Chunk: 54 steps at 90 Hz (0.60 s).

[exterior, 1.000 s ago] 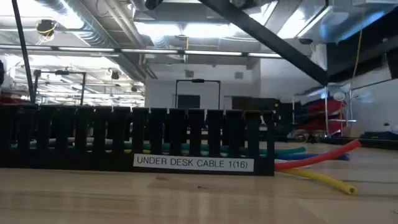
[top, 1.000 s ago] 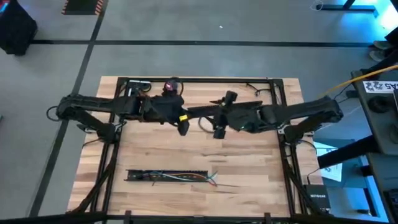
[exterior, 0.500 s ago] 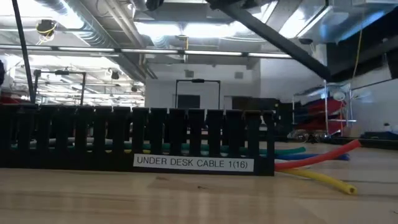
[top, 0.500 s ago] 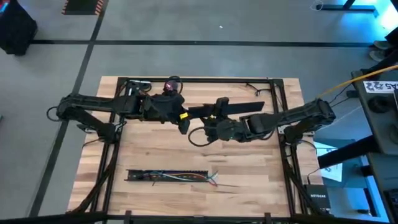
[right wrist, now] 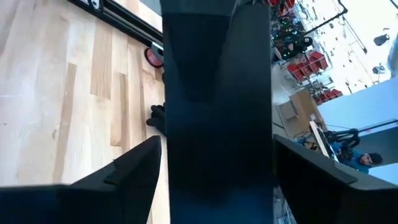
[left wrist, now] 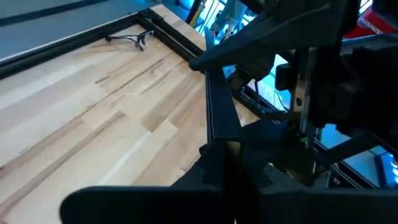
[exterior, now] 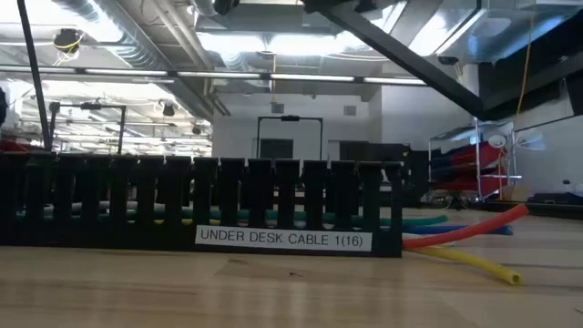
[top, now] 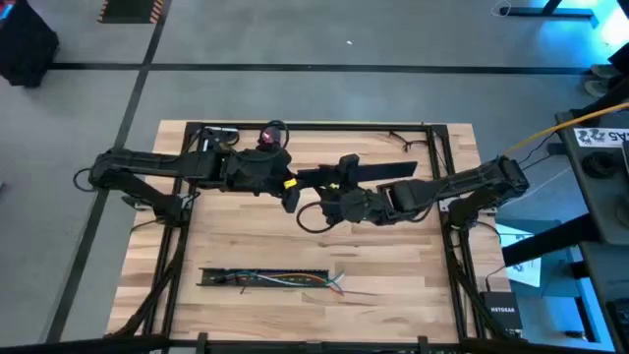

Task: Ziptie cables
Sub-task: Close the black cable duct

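Observation:
The cables (top: 295, 280) are thin coloured wires lying in a black slotted tray (top: 221, 276) near the table's front edge. Their ends stick out of the tray's right end (exterior: 465, 239). No gripper is near them. Over the table's middle, a long flat black bar (top: 378, 172) runs left to right. My left gripper (top: 291, 194) is shut on the bar's left end. My right gripper (top: 324, 204) comes from the right with the bar between its fingers. My left gripper pinches the black bar's left end (left wrist: 219, 134) between its two fingers, coming from the table's left. The bar runs on away from the fingers, clear of the tabletop. My right gripper has the black bar (right wrist: 217, 93) lengthwise between its fingers (right wrist: 124, 177), one against each long edge. The fingers lie along the bar; how far back it reaches is hidden by the bar itself.
A dark metal frame (top: 314, 126) rims the wooden table. A small red and purple object (top: 267, 135) sits at the far edge, and a small dark tangle (top: 398, 143) lies at the far right. Bare wood lies between the grippers and the tray.
My right gripper has gone toward the table's left and near edges, and its forearm has swung toward the near edge. More of the black bar's right part now shows. Most of this came in the first half second.

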Available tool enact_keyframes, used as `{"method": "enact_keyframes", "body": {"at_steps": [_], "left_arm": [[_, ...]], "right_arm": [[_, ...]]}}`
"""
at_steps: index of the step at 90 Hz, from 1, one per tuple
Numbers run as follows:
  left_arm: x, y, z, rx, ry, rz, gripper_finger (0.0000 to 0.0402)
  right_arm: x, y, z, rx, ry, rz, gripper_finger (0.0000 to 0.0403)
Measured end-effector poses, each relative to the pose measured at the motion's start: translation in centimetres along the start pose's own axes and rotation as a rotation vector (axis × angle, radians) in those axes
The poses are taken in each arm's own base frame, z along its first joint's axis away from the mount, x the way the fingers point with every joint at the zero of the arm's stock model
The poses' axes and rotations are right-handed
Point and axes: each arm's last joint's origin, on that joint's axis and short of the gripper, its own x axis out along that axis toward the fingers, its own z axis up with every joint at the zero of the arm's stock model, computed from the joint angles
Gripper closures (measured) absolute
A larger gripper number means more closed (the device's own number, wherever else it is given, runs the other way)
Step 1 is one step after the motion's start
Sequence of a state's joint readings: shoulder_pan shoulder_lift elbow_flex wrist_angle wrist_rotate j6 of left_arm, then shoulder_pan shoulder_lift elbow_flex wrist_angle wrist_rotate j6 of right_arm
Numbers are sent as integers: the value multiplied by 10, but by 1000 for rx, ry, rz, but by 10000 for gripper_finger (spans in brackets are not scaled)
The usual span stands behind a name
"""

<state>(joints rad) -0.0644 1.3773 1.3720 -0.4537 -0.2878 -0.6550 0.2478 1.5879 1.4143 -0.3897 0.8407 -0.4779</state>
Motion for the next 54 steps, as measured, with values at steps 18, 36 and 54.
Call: {"method": "enact_keyframes", "body": {"at_steps": [18,36,54], "left_arm": [[0,0,0,0,1,1,399],[-1,-2,-1,9,-1,-7,399],[-2,-3,0,65,-11,-15,388]], "right_arm": [[0,-1,0,-27,4,-6,173],[0,0,0,-28,5,-6,186],[0,0,0,-28,4,-8,186]]}}
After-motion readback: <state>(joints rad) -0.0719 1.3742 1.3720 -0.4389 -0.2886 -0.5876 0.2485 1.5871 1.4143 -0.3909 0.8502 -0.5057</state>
